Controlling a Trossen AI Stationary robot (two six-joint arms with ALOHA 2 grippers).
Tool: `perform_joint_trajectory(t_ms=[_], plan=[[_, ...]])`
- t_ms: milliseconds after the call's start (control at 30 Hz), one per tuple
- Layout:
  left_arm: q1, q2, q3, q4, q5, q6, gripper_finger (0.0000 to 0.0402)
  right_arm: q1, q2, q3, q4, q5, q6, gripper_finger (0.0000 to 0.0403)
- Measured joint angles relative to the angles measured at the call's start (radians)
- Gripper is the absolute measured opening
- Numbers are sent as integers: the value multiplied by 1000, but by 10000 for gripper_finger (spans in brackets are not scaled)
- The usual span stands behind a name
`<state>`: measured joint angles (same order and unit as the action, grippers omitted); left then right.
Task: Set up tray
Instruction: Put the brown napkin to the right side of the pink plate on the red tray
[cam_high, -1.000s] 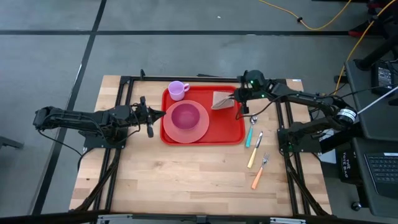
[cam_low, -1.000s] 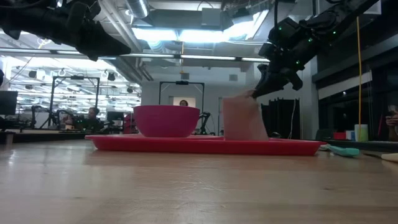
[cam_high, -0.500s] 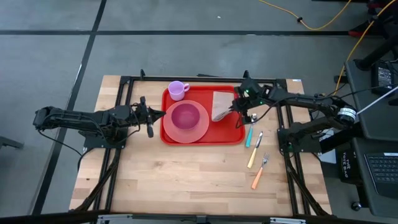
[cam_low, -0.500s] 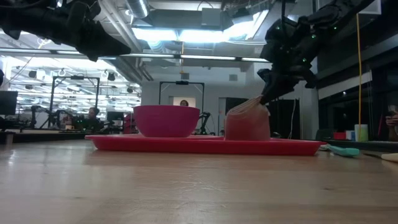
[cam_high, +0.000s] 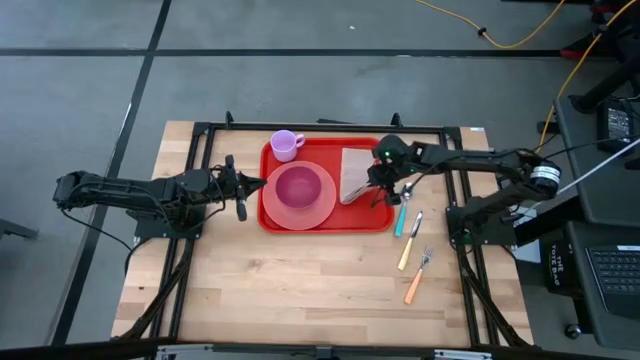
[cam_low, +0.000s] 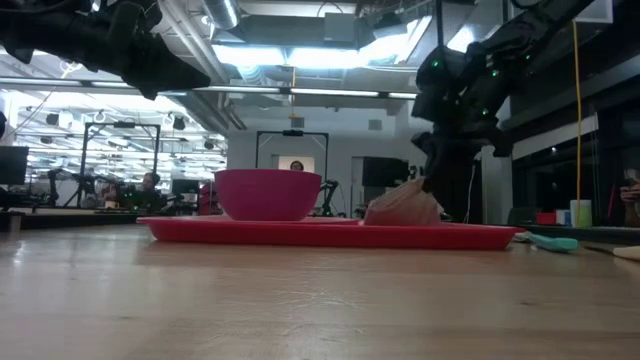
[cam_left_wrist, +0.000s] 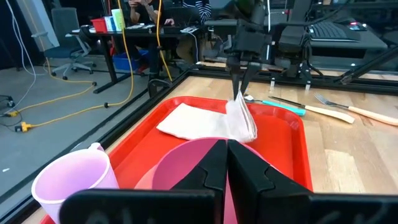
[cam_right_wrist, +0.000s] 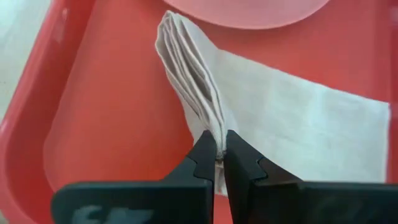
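The red tray (cam_high: 326, 228) sits mid-table and carries a salmon-pink plate (cam_high: 320, 212) with a magenta bowl (cam_high: 298, 187) and a lilac cup (cam_high: 286, 145). A pale beige napkin (cam_high: 355, 168) lies on the tray's right part. My right gripper (cam_high: 372, 187) stands over the napkin's near end, shut on it; the right wrist view shows the napkin (cam_right_wrist: 305, 124) and the gripper (cam_right_wrist: 221, 155). My left gripper (cam_high: 240, 192) waits shut just left of the tray, above the table, also in the left wrist view (cam_left_wrist: 227, 152). My right gripper pinches a bunched, pleated fold of the napkin (cam_right_wrist: 208, 121) between its two fingertips, several layers together, coming from above and pointing down. The pinched fold stands raised a little (cam_low: 405, 200); the remainder of the napkin lies flat on the tray floor.
A teal spoon (cam_high: 402, 213), a yellow knife (cam_high: 409, 240) and an orange fork (cam_high: 416, 278) lie on the wood right of the tray. Black frame rails run along the table's left, right and far sides. Bare wood stretches toward the near edge.
My right gripper has moved down and toward the near edge, still shut on the napkin. The napkin, which hung upright below the fingers with its lower end on the tray, has been laid out over the tray floor; only the pinched fold stays raised.
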<state>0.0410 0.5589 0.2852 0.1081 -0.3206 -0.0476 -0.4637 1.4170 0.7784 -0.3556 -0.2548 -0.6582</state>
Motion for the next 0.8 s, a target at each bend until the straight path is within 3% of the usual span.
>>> perform_joint_trajectory(t_ms=[800], plan=[[0,0,0,0,0,9,4,0,53,0,-61,-27,30,19]])
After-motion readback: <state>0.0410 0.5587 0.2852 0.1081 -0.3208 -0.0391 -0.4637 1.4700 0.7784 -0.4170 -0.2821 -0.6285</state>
